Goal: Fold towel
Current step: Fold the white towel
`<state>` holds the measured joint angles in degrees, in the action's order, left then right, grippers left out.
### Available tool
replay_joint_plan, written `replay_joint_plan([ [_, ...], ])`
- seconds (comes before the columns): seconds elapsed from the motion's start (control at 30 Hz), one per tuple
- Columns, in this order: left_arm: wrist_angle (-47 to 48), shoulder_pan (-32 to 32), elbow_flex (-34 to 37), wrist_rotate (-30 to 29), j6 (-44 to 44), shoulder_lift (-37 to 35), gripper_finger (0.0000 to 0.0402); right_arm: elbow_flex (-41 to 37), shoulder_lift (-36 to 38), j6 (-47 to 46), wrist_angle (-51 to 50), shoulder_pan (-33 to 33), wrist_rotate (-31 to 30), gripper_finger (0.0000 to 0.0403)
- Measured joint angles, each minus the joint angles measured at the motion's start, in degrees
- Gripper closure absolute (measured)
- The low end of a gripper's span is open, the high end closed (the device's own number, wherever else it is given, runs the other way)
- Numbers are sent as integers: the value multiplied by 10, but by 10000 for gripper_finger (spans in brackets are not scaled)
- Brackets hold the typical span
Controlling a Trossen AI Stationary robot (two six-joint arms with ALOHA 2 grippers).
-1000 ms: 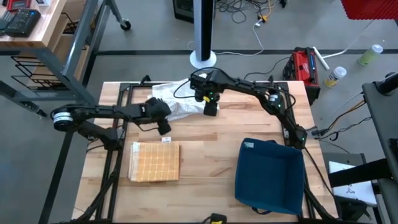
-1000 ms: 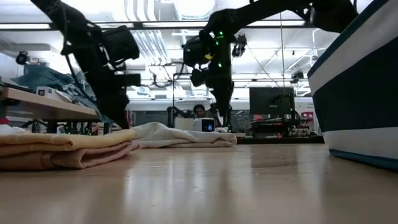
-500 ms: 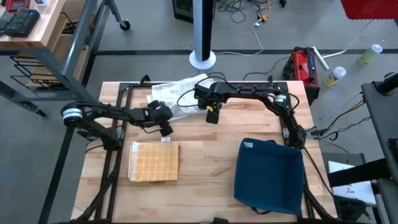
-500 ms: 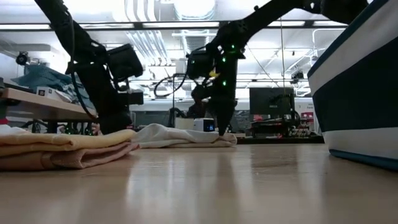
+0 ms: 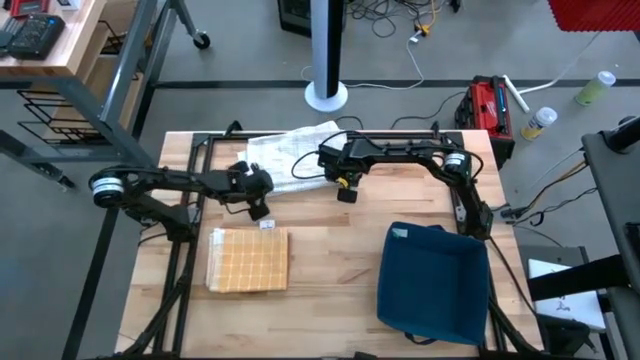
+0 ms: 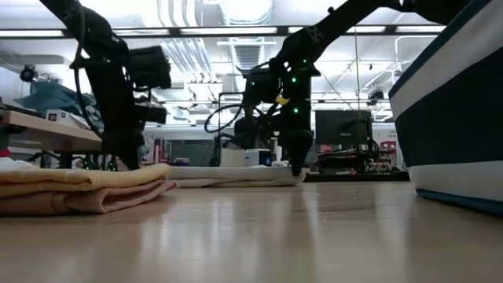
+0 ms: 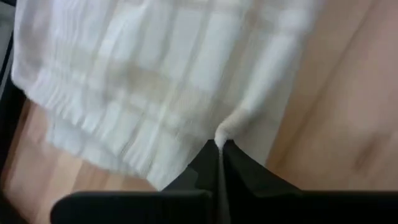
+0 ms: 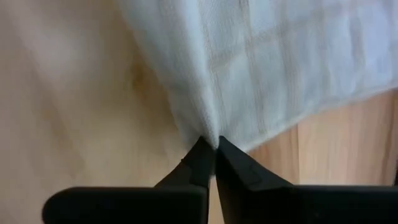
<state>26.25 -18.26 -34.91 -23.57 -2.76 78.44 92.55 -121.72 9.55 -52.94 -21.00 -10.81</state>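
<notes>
A wooden table (image 5: 330, 250) seen from above fills the middle of the frame. A white checked towel (image 5: 290, 150) lies spread near the table's upper edge, just left of centre. The left gripper (image 5: 256, 208) reaches in from the left and is clenched on the towel's lower left corner; its wrist view shows the dark fingers (image 7: 239, 171) pinching a small peak of white cloth (image 7: 155, 93). The right gripper (image 5: 346, 192) reaches in from the right and is clenched on the towel's lower right corner, its fingers (image 8: 198, 163) nipping the fabric edge (image 8: 249, 68). A folded yellow checked towel (image 5: 248, 259) lies lower left. A dark blue bin (image 5: 432, 283) sits lower right.
</notes>
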Motion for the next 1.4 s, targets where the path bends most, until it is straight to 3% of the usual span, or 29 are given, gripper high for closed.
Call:
replay_joint_plan([
  [0.1,55,2,-13,1,-11,-22,399,-7,14,-5,-9,6,-8,399],
  [0.33,75,0,-34,131,-24,-48,392,-9,46,-19,-60,22,4,394],
  [0.43,95,0,-49,144,-30,-47,385,-9,51,-26,-92,31,11,386],
  [0.9,125,0,-75,204,-31,-70,364,-9,79,-58,-157,41,51,267],
  [1.03,125,2,-80,236,-29,-83,364,-9,110,-59,-138,39,48,247],
  [1.23,124,2,-103,232,-22,-91,361,-8,133,-59,-72,33,48,247],
  [1.4,13,0,-110,212,1,-71,367,-9,117,-81,-12,18,53,264],
])
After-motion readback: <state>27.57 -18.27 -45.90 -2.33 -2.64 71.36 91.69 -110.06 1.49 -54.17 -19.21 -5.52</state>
